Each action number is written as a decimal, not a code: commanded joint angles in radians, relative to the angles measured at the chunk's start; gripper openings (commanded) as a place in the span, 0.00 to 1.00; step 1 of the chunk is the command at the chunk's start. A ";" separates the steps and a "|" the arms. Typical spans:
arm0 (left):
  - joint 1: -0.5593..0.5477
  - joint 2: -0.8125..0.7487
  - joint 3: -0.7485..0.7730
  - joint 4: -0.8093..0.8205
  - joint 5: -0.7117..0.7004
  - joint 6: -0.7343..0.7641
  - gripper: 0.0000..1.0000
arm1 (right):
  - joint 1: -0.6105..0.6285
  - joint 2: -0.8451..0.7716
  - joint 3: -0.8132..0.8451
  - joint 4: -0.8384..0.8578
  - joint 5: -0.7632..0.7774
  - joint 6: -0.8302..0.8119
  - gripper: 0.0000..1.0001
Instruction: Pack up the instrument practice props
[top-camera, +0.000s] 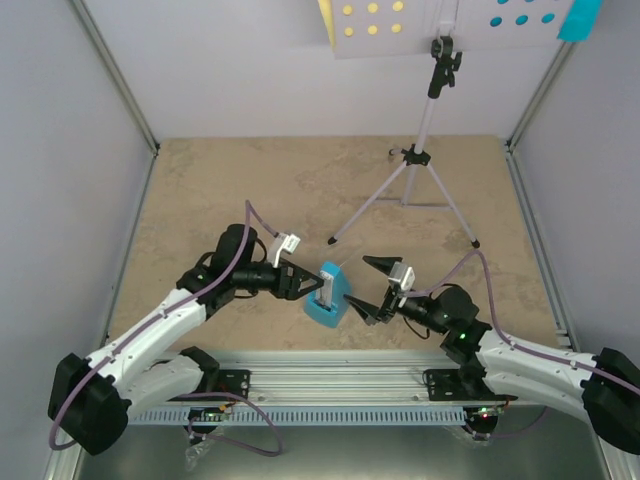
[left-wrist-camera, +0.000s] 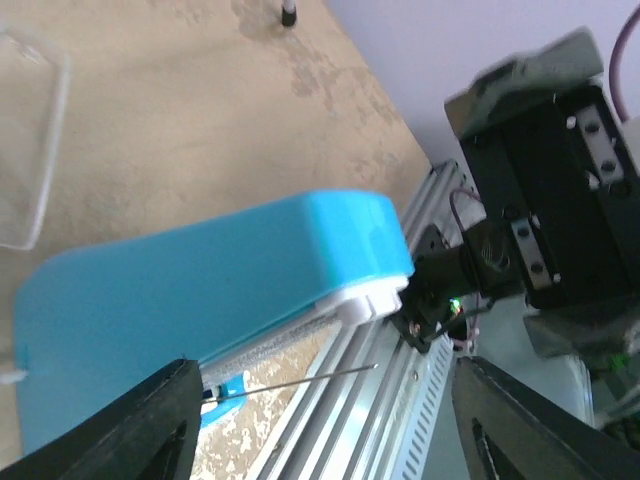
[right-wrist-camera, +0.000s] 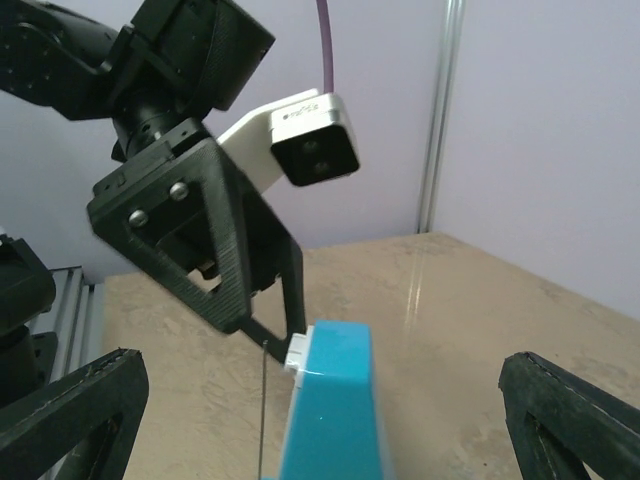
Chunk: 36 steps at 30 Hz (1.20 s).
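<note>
**Ana:** Left claw (top-camera: 305, 285) gapes around the metronome (top-camera: 330, 298), gripping nothing. Right claw (top-camera: 370, 288) is wide open too, and empty.

**Ben:** Where is it?

**Ana:** Middle of the table's (top-camera: 200, 190) near edge, between both claws.

**Ben:** Advice?

**Ana:** I'd centre its body between the jaws, clear of the thin wire (left-wrist-camera: 300, 380), then close.

**Ben:** Views?

**Ana:** Left wrist shows one side's gap. Right wrist shows contact at the white top. Only the top view shows the whole stand (top-camera: 425, 130).

My left gripper (left-wrist-camera: 322, 372), black fingers (left-wrist-camera: 130, 430) spread wide, blue metronome (left-wrist-camera: 220, 280) tilted between them, closer to one finger, thin wire rod (left-wrist-camera: 300, 381) jutting toward the aluminium rail (left-wrist-camera: 375, 425), right arm (left-wrist-camera: 550, 200) beyond, tan table (left-wrist-camera: 200, 120)
</note>
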 joint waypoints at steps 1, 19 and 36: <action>-0.004 -0.059 0.081 -0.077 -0.136 0.060 0.73 | 0.033 -0.005 -0.013 0.047 0.047 -0.059 0.98; 0.021 0.059 0.394 0.110 -0.664 0.184 0.99 | 0.124 0.189 0.074 0.041 0.182 -0.049 0.98; 0.058 0.110 0.362 0.055 -0.677 0.228 0.99 | 0.159 0.376 0.230 -0.103 0.334 -0.065 0.98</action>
